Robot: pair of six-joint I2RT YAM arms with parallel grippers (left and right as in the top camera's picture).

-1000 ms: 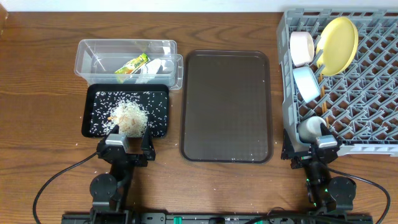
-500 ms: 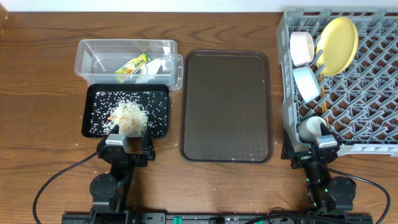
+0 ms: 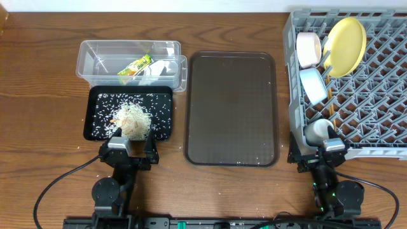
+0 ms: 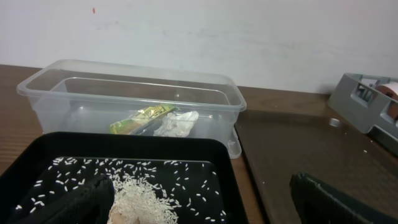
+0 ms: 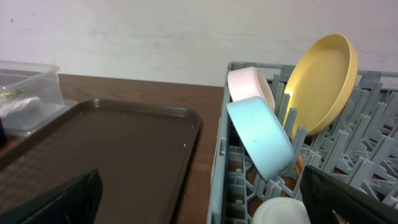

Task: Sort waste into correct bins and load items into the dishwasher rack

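Observation:
The grey dishwasher rack [image 3: 375,95] at the right holds the yellow plate [image 3: 345,44], white bowl [image 3: 308,49], light blue bowl [image 3: 313,84] and pale cup [image 3: 317,130]. A thin wooden chopstick [image 3: 331,107] shows beside the blue bowl. The clear tub [image 3: 127,43] holds the green-yellow wrapper [image 3: 135,65] and crumpled white paper [image 3: 159,69]. The black tray [image 3: 87,114] holds rice scraps [image 3: 131,119]. My left gripper [image 4: 205,202] is open and empty at the black tray's near edge. My right gripper [image 5: 205,199] is open and empty at the rack's near left corner.
A large dark brown serving tray [image 3: 232,108] lies in the middle between the bins and the rack, with a few rice grains on it. A few grains lie on the wooden table [image 3: 38,95] near the black tray. A white wall stands behind.

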